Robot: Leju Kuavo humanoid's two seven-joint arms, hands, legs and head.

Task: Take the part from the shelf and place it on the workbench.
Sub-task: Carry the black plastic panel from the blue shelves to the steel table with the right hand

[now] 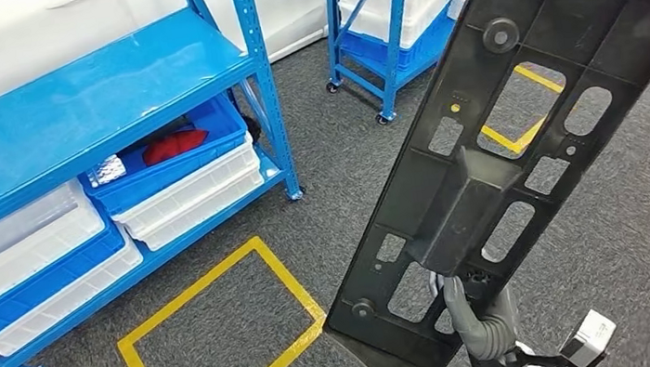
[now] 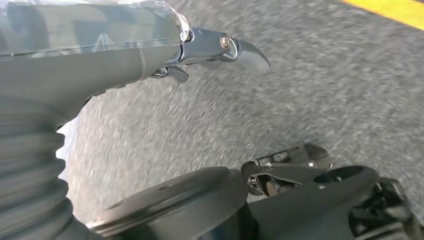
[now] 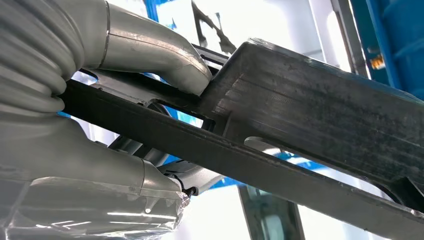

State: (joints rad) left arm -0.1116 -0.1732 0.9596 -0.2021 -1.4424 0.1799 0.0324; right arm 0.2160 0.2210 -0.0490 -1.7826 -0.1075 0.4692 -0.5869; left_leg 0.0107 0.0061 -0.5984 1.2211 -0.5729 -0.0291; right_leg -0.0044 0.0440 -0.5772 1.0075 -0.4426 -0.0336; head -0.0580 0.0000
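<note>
Above grey carpet beside blue shelving (image 1: 105, 98), the right hand (image 1: 482, 314) grips a long, rigid-looking, probably light black part (image 1: 514, 151) near its lower end, fingers wrapped through its openings.

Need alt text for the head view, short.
The robot's right hand holds a large black plastic panel with cutouts, tilted up over grey carpet. To the left, a blue shelf rack holds white and blue bins; yellow floor tape marks a rectangle.

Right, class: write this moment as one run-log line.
part: black panel raised above grey carpet | right hand: grips panel's lower end | left hand: holds nothing | shelf: at left | workbench: unseen
</note>
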